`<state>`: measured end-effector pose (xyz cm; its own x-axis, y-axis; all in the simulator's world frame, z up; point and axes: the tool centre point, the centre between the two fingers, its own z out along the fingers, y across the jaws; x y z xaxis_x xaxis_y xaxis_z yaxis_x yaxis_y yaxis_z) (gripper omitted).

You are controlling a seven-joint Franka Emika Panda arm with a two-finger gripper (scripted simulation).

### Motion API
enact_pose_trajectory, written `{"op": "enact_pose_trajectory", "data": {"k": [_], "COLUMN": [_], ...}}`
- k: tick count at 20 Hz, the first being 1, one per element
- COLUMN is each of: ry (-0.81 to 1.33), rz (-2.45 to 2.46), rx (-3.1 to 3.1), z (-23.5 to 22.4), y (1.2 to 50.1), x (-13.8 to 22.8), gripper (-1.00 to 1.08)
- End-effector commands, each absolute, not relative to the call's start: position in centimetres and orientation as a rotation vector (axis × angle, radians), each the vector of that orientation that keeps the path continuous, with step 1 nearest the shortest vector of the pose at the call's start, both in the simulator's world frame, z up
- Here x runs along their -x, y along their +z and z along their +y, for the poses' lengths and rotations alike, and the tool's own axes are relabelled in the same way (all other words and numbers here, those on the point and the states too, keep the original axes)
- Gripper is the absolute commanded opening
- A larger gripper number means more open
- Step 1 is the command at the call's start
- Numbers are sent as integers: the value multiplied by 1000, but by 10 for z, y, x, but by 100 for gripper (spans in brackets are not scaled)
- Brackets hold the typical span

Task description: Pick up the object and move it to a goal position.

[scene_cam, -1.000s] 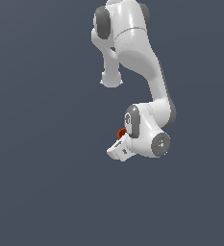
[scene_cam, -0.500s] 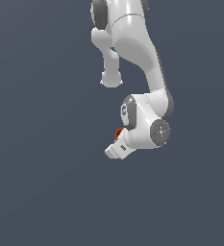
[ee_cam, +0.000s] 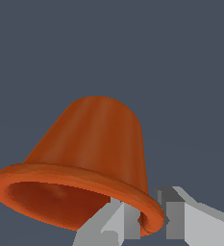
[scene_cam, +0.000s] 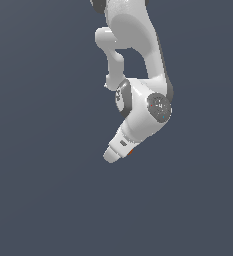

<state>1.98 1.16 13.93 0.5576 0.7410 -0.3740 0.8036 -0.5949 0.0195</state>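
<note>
The object is an orange-red cup (ee_cam: 92,144) with a flared rim and a faintly ribbed side, seen close in the wrist view. My gripper (ee_cam: 149,222) is shut on its rim, one grey finger (ee_cam: 111,226) inside the hollow and the other finger (ee_cam: 190,218) outside. In the exterior view the white hand (scene_cam: 119,145) hangs low from the arm, and only a small orange sliver of the cup (scene_cam: 131,150) shows behind it. The cup is held in the air.
The white Franka arm (scene_cam: 138,60) comes down from the top of the exterior view. All around it is a plain dark grey-blue background (scene_cam: 38,175).
The arm has swung toward the exterior view's left and turned its wrist. The cup, earlier visible beside the hand, is now mostly hidden behind it.
</note>
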Motion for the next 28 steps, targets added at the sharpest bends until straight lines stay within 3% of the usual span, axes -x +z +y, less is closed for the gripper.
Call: {"op": "enact_pose_trajectory", "data": {"k": [1, 28], "ry": [-402, 427], "rz": [1344, 1626], "rx": [-2585, -2304], "z": [5, -65], "y": [154, 287], "x": [-25, -53], "gripper": [-100, -100]}}
